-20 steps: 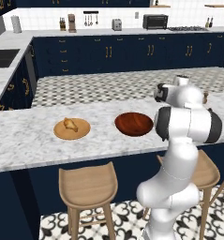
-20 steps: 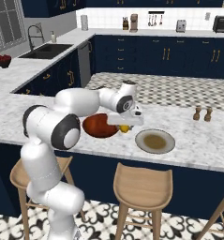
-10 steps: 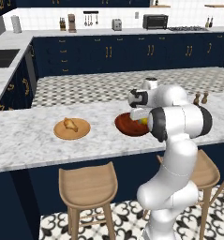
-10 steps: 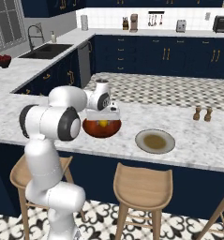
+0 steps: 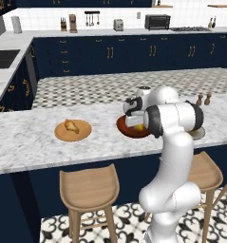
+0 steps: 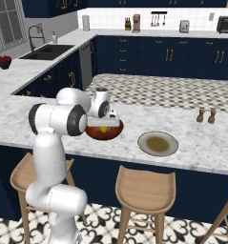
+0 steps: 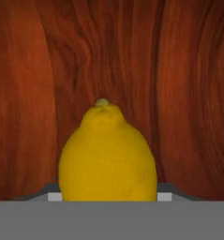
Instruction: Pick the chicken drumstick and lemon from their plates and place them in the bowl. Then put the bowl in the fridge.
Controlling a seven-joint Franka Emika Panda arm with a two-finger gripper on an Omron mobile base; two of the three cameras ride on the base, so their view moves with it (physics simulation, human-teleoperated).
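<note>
- The gripper (image 6: 104, 127) hangs low over the bowl (image 6: 113, 134) with its fingers clamped on the lemon (image 7: 108, 154); the hand view looks straight past the yellow fruit to the glossy red wood grain of the bowl's inside.
- From the right base view the lemon (image 6: 103, 128) shows as a yellow spot just under the hand, at or just above the bowl's rim (whether it touches the bowl's floor I cannot tell).
- From the left base view the gripper (image 5: 137, 126) sits over the near part of the bowl (image 5: 124, 128), with the lemon (image 5: 139, 126) peeking out yellow beneath it.
- The bowl stands on the marble island counter (image 5: 29, 137), near its front edge.
- Well to the bowl's left lies the tan wooden plate (image 5: 81, 133), and the chicken drumstick (image 5: 70, 126) rests on it.
- On the bowl's other side, just beside it, is the grey-beige plate (image 6: 145, 139) with a darker centre.
- Farther along the counter stand two small brown shakers (image 6: 206, 116), close together.
- Wooden stools (image 6: 145, 187) are tucked under the counter's front edge.
</note>
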